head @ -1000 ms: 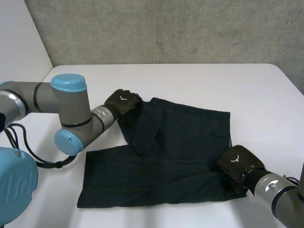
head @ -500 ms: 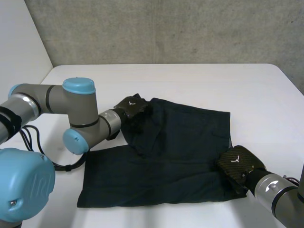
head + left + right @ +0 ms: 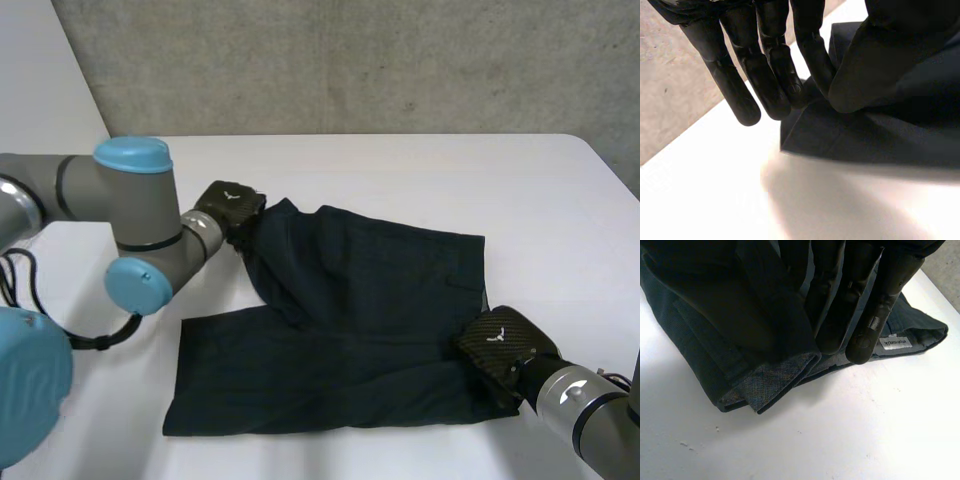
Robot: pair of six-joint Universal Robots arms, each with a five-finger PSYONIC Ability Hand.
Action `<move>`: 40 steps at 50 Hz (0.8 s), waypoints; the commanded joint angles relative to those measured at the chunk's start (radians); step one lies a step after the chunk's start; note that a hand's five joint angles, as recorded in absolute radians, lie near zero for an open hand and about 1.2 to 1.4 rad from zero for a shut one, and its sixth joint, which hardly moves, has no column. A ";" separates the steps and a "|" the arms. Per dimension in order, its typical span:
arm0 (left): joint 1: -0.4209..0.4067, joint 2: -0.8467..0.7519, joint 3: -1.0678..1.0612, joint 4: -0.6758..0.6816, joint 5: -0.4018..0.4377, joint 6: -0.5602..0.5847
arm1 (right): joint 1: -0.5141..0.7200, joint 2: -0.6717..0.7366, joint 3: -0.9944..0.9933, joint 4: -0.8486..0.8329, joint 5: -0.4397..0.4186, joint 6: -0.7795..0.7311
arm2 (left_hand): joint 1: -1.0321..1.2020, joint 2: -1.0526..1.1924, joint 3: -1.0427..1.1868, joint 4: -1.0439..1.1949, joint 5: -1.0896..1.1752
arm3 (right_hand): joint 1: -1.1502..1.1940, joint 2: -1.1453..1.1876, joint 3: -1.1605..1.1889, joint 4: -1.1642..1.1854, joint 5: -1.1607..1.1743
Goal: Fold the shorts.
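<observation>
Pinching the raised corner of the shorts at centre-left, fingers against thumb, the left hand risks its thin hold slipping mid-fold, while the right hand, clamped on the waistband at lower right, could drag cloth across the table.

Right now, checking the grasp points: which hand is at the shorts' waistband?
The right hand, pinching the shorts at the edge with the white label. The left hand pinches a far corner at the other end.

Looks like a robotics lab to me: bare concrete wall, plain white table, grey-and-blue left arm and right arm.
</observation>
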 commanded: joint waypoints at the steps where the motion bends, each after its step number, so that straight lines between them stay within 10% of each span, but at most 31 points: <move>1: 0.020 0.142 -0.194 -0.002 -0.134 0.088 | 0.000 -0.005 0.005 0.001 0.000 -0.005 | 0.250 0.201 0.210 0.198 0.234 | 0.421 0.218 0.192 0.204 0.221; 19: 0.060 0.187 -0.324 -0.071 -0.173 0.121 | 0.000 -0.011 0.016 0.001 0.005 -0.011 | 0.250 0.201 0.210 0.198 0.234 | 0.421 0.218 0.192 0.204 0.221; 24: 0.060 0.199 -0.315 0.068 -0.082 0.036 | 0.000 -0.011 0.017 0.001 0.005 -0.011 | -0.549 -0.599 -0.589 -0.601 -0.565 | 0.421 0.218 0.192 0.204 0.221; 28: 0.065 0.193 -0.286 0.131 -0.032 -0.040 | 0.000 -0.012 0.019 0.001 0.006 -0.011 | -0.774 -0.823 -0.814 -0.826 -0.790 | 0.421 0.218 0.192 0.204 0.221; 40: 0.051 0.049 -0.180 0.114 0.099 -0.117 | -0.002 -0.014 0.020 0.001 0.006 -0.014 | -0.619 -0.668 -0.659 -0.671 -0.635 | 0.421 0.218 0.192 0.204 0.221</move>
